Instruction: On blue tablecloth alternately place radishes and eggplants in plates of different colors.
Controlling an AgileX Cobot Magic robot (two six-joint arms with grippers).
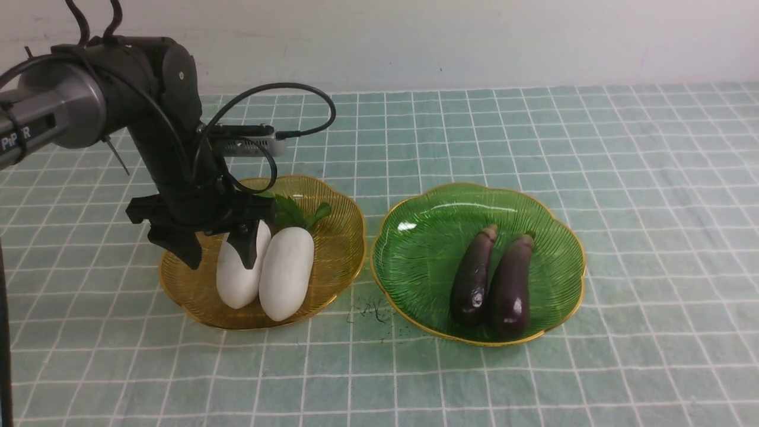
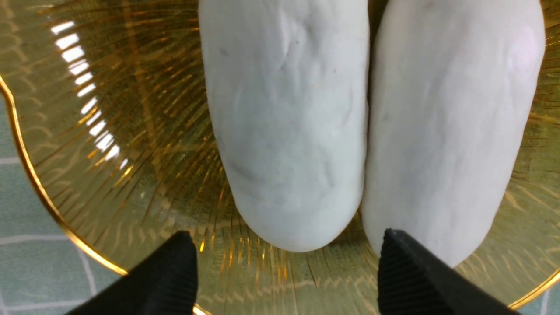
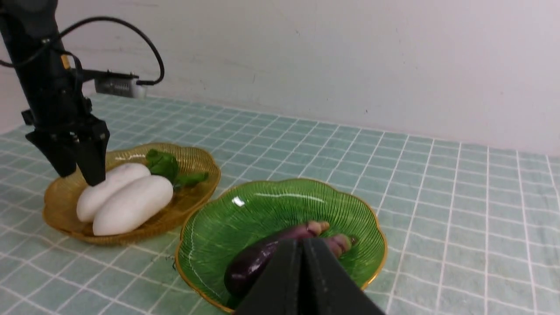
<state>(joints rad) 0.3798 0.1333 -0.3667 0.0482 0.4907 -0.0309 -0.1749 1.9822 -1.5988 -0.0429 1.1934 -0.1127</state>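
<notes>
Nearest us, the pale teal-green cloth with its white-lined grid (image 1: 391, 385) spreads under everything! On the right, a green, ribbed, scalloped plate with a gold rim (image 1: 415, 267) carries two glossy dark purple eggplants, the left one (image 1: 471, 276) beside the right one (image 1: 511, 287), stem caps pointing far. And left, the amber, gold-rimmed scalloped plate (image 1: 338, 249) cradles two smooth white oblong radishes, one left (image 1: 234, 279), one right (image 1: 287, 273), green leaves (image 1: 290, 210) at the far side. Above them, the black left claw (image 2: 286, 267) gapes wide, gripping nothing! The right claw (image 3: 310, 245) is pinched closed.
</notes>
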